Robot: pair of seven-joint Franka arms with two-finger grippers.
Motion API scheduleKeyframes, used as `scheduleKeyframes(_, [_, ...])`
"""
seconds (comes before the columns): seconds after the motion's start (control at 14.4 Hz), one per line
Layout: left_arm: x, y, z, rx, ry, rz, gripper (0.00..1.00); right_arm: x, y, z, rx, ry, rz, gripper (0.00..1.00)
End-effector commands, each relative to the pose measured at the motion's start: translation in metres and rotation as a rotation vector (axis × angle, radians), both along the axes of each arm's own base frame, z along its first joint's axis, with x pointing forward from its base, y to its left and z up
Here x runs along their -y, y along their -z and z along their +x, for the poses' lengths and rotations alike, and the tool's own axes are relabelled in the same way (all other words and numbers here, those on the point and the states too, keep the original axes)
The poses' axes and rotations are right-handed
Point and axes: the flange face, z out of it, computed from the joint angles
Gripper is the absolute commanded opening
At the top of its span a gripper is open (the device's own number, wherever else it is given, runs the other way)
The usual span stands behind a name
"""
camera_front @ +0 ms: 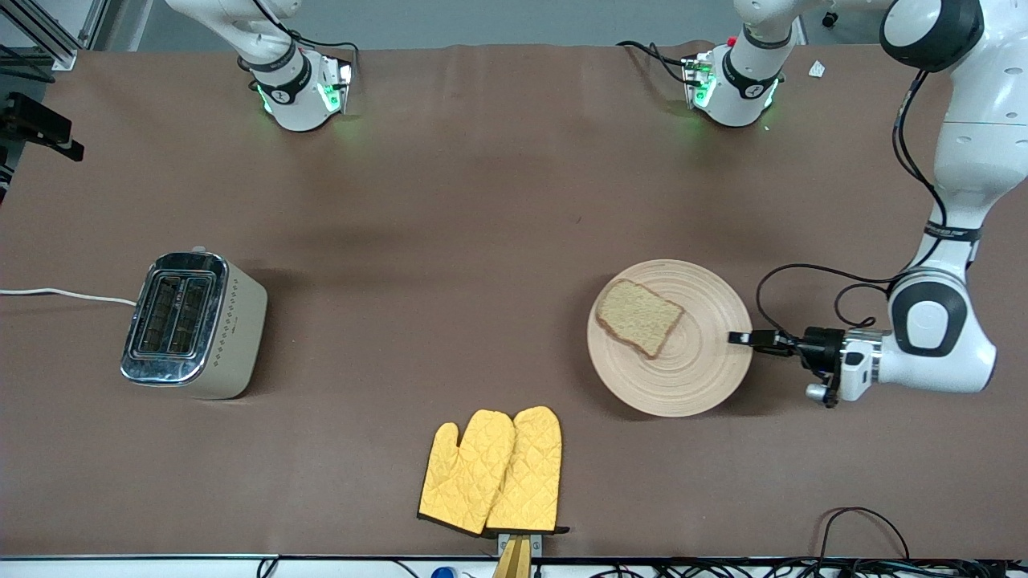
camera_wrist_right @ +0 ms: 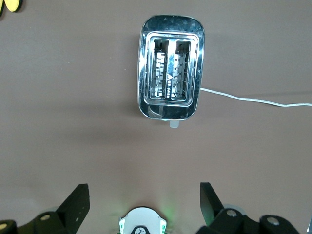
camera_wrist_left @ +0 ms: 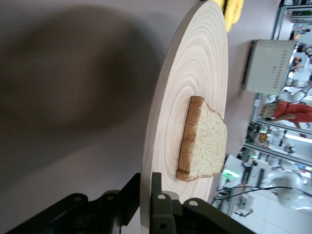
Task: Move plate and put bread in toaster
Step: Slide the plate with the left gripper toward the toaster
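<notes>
Left wrist view shows what we miss from the front: our left tool [camera_wrist_left: 148, 204] clenched on the plate [camera_wrist_left: 195, 97] rim, bread [camera_wrist_left: 204, 141] lying on it close by. Our right tool [camera_wrist_right: 144, 204], fingers spread, hangs over the toaster [camera_wrist_right: 170, 80], toward the right arm's end of the table [camera_front: 482, 241].

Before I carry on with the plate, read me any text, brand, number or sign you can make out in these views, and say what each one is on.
No readable text in any view.
toaster: a row of small diamond marks on its beige side, a pattern only.
plate, bread, yellow oven mitts: no markings.
left gripper, at the plate's rim: no label seen.
right gripper, over the toaster: no label seen.
</notes>
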Motion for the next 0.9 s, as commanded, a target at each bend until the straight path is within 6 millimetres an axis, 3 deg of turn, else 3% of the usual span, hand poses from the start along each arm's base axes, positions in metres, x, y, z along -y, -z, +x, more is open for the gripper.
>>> scheduleKeyframes(0.0, [0.054,-0.014,0.006,-0.037,-0.047,-0.109,0.0,0.017,0.0,-0.002,-0.009,-0.023,0.01,1.0])
scheduleKeyframes(0.28, [0.159,-0.009,0.007,0.016,-0.101,-0.113,0.01,0.025,0.003,-0.002,-0.013,-0.017,0.012,1.0])
scheduleKeyframes(0.42, [0.225,-0.009,-0.002,0.037,-0.124,-0.119,0.0,0.03,0.007,-0.003,-0.026,-0.008,0.011,1.0])
scheduleKeyframes(0.69, [0.333,0.036,-0.035,0.043,-0.16,-0.115,0.0,0.024,0.046,0.01,-0.079,-0.007,0.018,1.0])
scheduleKeyframes(0.83, [0.369,0.048,-0.046,0.05,-0.166,-0.114,0.0,0.011,0.066,0.019,-0.062,0.006,0.009,1.0])
